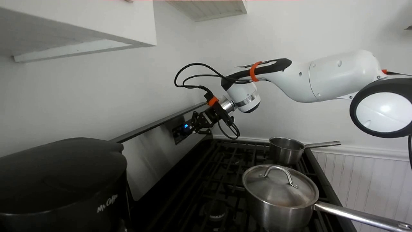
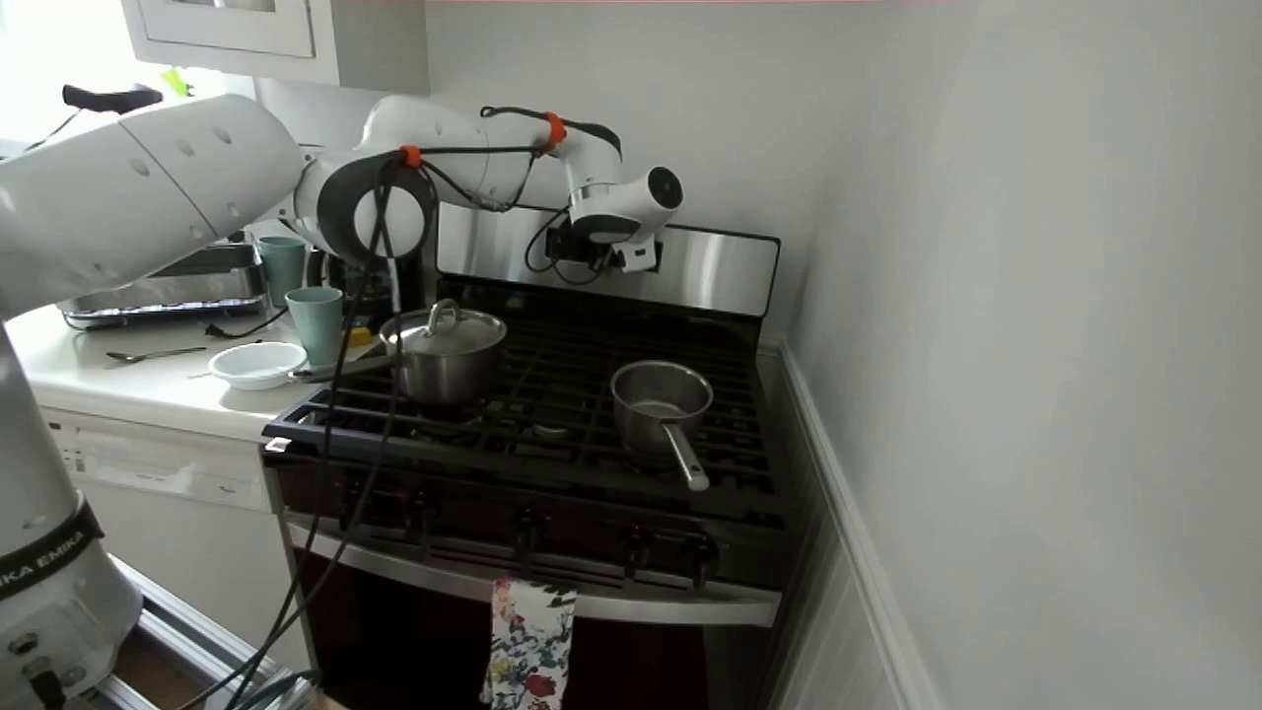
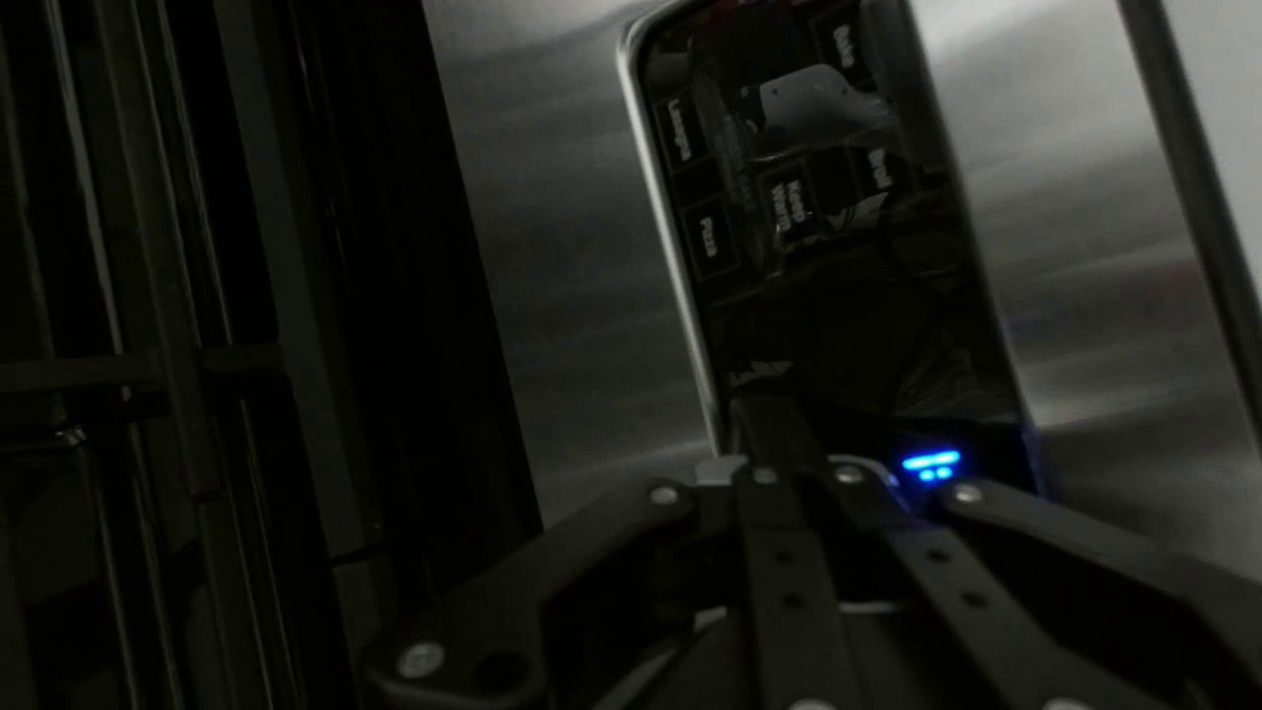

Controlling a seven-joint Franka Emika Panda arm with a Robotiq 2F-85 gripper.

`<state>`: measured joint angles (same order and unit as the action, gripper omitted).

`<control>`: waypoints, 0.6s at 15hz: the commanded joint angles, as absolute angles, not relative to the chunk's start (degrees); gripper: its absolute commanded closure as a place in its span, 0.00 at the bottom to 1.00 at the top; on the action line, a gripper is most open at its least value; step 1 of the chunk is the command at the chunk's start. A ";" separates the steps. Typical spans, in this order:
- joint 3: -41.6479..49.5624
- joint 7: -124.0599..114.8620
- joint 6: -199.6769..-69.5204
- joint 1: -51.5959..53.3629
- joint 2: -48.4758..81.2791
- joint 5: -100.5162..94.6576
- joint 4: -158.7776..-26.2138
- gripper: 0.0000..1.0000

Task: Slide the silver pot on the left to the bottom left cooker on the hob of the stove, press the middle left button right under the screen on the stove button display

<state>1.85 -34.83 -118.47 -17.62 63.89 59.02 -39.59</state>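
- The silver pot [image 2: 446, 375] sits on the left part of the stove [image 2: 582, 540], near the front, with its lid [image 2: 455, 335] on.
- The pot rests on the black bars [image 2: 552, 394]; the spot right under it is hidden.
- Its long handle [image 1: 360, 215] sticks out past the edge of the stove.
- The claw [image 1: 191, 127] is up at the back of the stove, and its two sides are pressed together.
- The tip of the claw is right by the black button panel [image 3: 828, 316], but I cannot tell if it touches.
- In the wrist view, the blue screen [image 3: 932, 463] glows just next to the claw.
- In that view, I can read the Pizza button [image 3: 710, 240] and the Keep Warm button [image 3: 791, 205]; their words are turned sideways.
- A small pan [image 2: 659, 404] stands on the right part of the stove, with its handle toward the front.
- The white robot arm [image 2: 227, 163] reaches over from the left.
- On the surface [image 2: 187, 390] left of the stove, a green cup [image 2: 315, 325] stands beside a white bowl [image 2: 258, 367].
- A spoon [image 2: 158, 354] lies near the bowl.
- A flowery towel [image 2: 530, 641] hangs on the oven bar [image 2: 680, 606].
- In an exterior view, a black coffee maker [image 1: 61, 180] looks very big up close.
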 commanded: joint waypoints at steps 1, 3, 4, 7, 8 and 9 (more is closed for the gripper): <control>2.83 -35.57 -117.46 -16.22 60.83 57.51 -43.20 1.00; 3.32 -35.01 -118.11 -16.06 59.37 56.75 -45.26 1.00; 3.37 -34.59 -118.24 -16.11 58.59 56.68 -46.25 1.00; 4.15 -32.42 -118.59 -16.22 54.90 56.25 -50.94 1.00; 4.61 -31.31 -119.56 -16.15 53.34 56.23 -53.12 1.00; 5.22 -30.21 -120.11 -16.07 51.79 56.11 -55.18 1.00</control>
<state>3.57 -33.11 -118.52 -16.61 58.81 57.21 -45.66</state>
